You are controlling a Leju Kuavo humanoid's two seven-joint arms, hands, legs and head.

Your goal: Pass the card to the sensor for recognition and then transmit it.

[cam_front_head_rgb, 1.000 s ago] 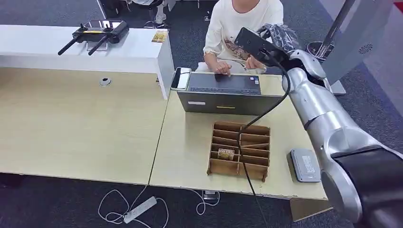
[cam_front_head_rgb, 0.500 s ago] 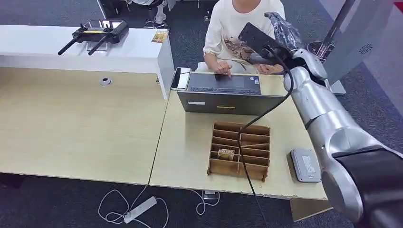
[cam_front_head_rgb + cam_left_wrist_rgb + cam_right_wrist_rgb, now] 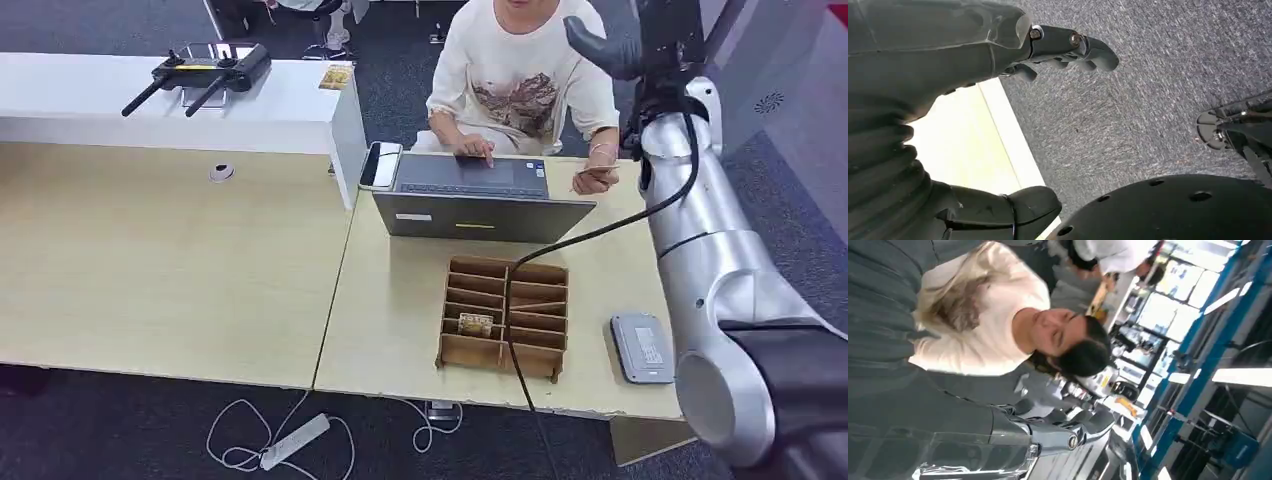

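My right hand point(image 3: 608, 48) is raised high above the table's far right corner, in front of a seated person point(image 3: 520, 70). Its fingers are spread and hold nothing, as the right wrist view shows of the same hand point(image 3: 1068, 432). The person's hand holds a small brown card point(image 3: 597, 176) just right of the laptop point(image 3: 470, 195). The grey sensor pad point(image 3: 641, 347) lies flat near the table's front right edge. Another card point(image 3: 475, 324) lies in a slot of the wooden organizer point(image 3: 500, 353). My left hand point(image 3: 938, 65) hangs over the carpet beside the table edge, fingers apart, holding nothing.
A black cable point(image 3: 515, 330) runs from my right wrist down across the organizer and over the table's front edge. A phone point(image 3: 380, 164) lies left of the laptop. A remote controller point(image 3: 200, 68) rests on the white counter. A power strip point(image 3: 293, 440) lies on the floor.
My right arm has swung up and to the right, away from the person's chest. The person's hand, which was by my hand, now sits lower beside the laptop with the card in it.
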